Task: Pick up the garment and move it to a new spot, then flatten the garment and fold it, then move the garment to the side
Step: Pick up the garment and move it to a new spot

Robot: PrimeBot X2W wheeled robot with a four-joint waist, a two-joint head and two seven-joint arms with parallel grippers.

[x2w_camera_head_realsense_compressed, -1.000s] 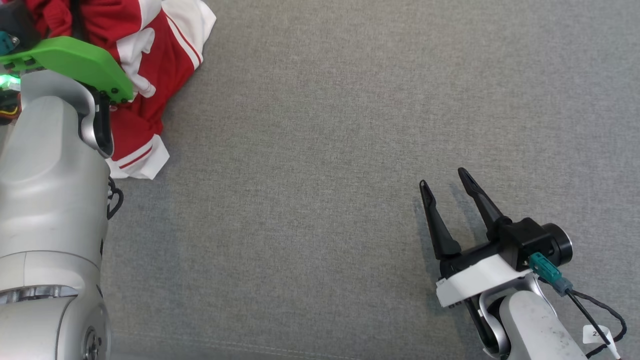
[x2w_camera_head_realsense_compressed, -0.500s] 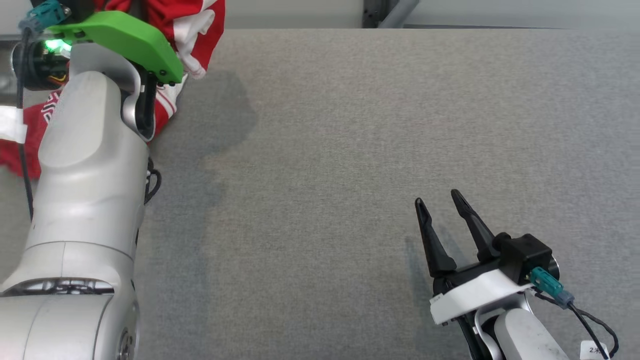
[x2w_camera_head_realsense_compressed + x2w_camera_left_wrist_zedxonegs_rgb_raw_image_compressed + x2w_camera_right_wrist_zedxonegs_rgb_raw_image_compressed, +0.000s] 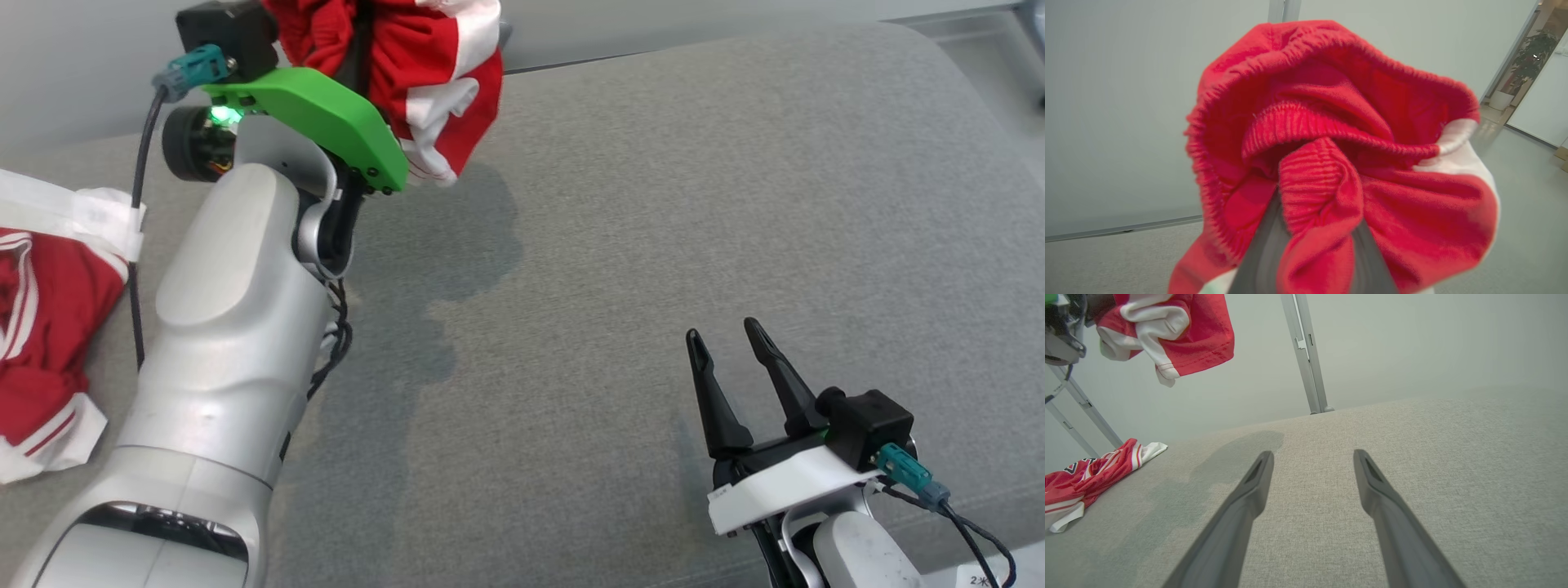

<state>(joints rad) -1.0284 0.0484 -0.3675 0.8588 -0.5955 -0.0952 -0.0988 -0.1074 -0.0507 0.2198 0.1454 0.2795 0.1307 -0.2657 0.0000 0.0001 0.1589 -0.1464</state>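
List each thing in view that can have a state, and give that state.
left tool: shut on the held garment, up high.
held garment: bunched, hanging clear of the grey surface.
other garment: crumpled, lying on the grey surface at the robot's left, untouched.
right tool: open, empty, low over the grey surface.
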